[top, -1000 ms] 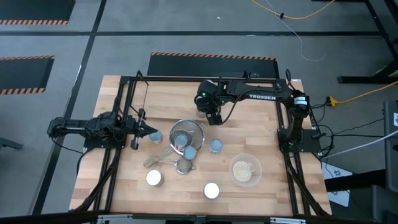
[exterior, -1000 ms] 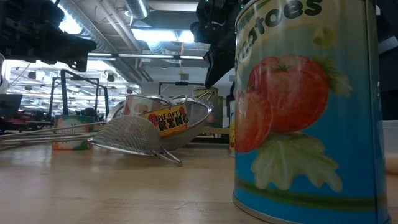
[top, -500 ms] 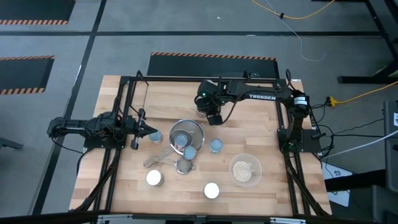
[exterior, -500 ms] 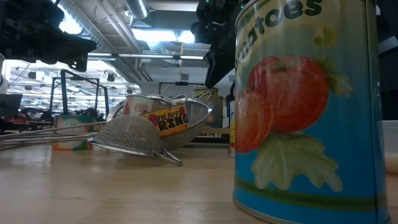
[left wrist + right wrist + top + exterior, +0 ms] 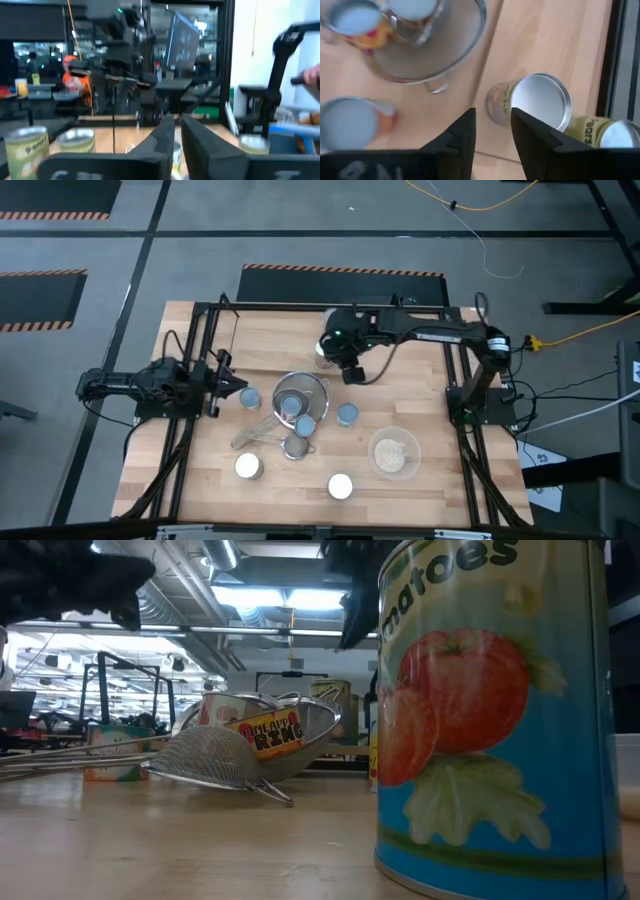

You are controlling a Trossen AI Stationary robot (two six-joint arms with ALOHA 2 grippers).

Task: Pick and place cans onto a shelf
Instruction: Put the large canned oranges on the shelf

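My right gripper (image 5: 350,368) (image 5: 492,131) is open and empty. It hangs over the far middle of the table, pointing down. An olive-sided can with a silver top (image 5: 540,102) (image 5: 324,352) stands just beyond its fingertips, apart from them. A second olive can (image 5: 600,132) stands beside a black rod of the shelf (image 5: 620,60). My left gripper (image 5: 232,384) (image 5: 178,132) is shut and empty at the left. It points at a light-blue-topped can (image 5: 250,398).
A large mesh strainer (image 5: 300,395) (image 5: 430,55) holds cans. A small strainer (image 5: 296,446), blue-topped cans (image 5: 346,414) (image 5: 305,425), white-topped cans (image 5: 247,467) (image 5: 340,486) and a glass bowl (image 5: 393,452) stand nearer. A tomato can (image 5: 490,710) fills the low view. A person's hand (image 5: 312,75) shows beyond the table.
My right gripper has risen a little; the olive can stays standing. My left gripper has risen a little.
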